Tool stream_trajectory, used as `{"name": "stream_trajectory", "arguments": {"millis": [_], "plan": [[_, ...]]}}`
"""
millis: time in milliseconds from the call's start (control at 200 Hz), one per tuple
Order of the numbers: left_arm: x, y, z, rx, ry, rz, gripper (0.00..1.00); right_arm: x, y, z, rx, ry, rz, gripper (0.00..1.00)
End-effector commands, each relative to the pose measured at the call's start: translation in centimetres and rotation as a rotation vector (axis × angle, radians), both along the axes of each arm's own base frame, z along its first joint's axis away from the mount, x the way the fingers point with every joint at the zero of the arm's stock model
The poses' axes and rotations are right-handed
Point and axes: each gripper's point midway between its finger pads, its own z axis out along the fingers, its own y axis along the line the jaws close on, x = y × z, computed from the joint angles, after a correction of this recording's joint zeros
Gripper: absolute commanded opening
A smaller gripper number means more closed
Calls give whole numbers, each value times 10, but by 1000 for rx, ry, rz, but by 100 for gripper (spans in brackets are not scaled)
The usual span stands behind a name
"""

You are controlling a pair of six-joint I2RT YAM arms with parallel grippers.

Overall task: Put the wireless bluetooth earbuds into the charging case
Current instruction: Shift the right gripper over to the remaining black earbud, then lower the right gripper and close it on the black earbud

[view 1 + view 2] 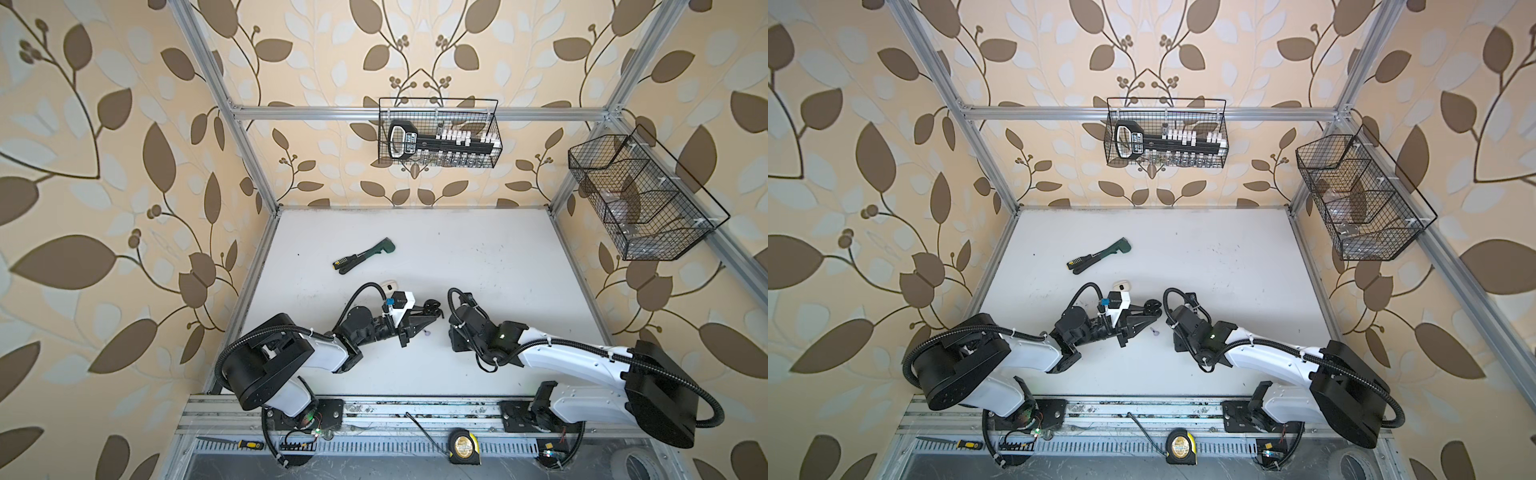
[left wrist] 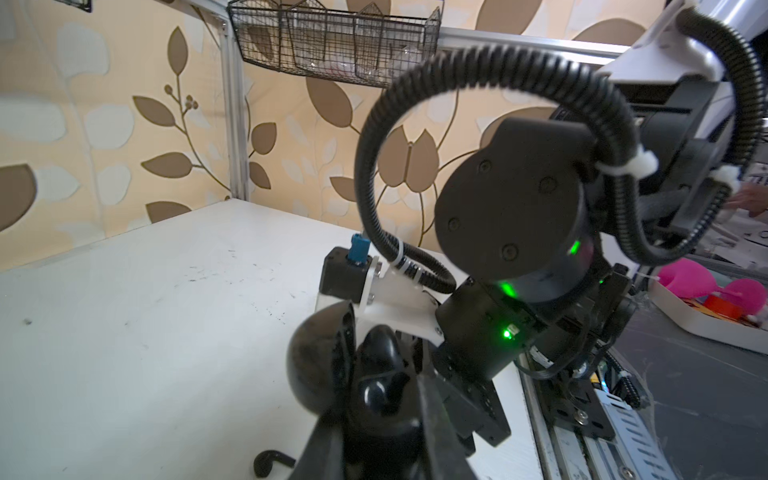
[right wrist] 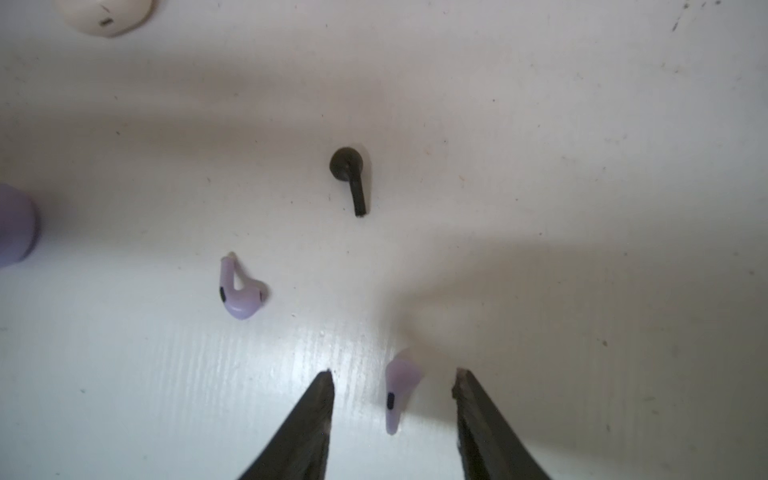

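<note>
Right claw (image 3: 395, 373) gapes astride a lilac earbud (image 3: 397, 395), black earbud (image 3: 351, 174) beyond; left claw (image 1: 430, 312) clamps black case (image 2: 320, 365).

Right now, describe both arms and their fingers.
Left arm and right arm: white shells, round black joints. Ribbed black hose runs along both, held by white zip ties. Green lights glow on the right one. Black fingers taper to points.

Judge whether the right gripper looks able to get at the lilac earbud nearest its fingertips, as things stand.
Probably yes. In the right wrist view the lilac earbud lies on the table between the open jaws of the right gripper, with nothing covering it or standing in the way.
</note>
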Motion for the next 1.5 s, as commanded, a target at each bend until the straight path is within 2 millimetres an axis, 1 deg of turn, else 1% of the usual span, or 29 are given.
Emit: {"name": "stream_trajectory", "arguments": {"millis": [0, 35, 115, 125, 140, 270, 335, 410, 555, 755, 1025, 1350, 1495], "plan": [[9, 13, 18, -52, -55, 111, 0, 22, 17, 17, 85, -58, -25, 50], [11, 15, 17, -50, -55, 130, 0, 27, 20, 18, 83, -63, -26, 51], [14, 18, 13, -41, -48, 153, 0, 37, 25, 12, 54, -45, -26, 51], [13, 20, 21, -60, -64, 156, 0, 38, 26, 12, 50, -44, -24, 51], [12, 21, 23, -64, -69, 160, 0, 40, 27, 10, 41, -39, -25, 51], [11, 23, 26, -70, -78, 163, 0, 54, 28, -3, -22, -18, -39, 51], [9, 23, 28, -74, -85, 158, 0, 60, 29, -12, -45, 4, -40, 50], [9, 24, 29, -77, -89, 158, 0, 64, 31, -20, -77, 28, -34, 47], [7, 24, 31, -80, -93, 151, 0, 71, 33, -29, -128, 48, -30, 44], [5, 23, 31, -79, -95, 137, 0, 74, 31, -40, -170, 75, -29, 37], [3, 21, 33, -81, -103, 122, 0, 76, 30, -50, -188, 98, -31, 27], [2, 21, 33, -81, -106, 116, 0, 72, 32, -54, -170, 117, -32, 19], [2, 20, 33, -78, -107, 115, 0, 71, 31, -50, -153, 112, -38, 17]]}}
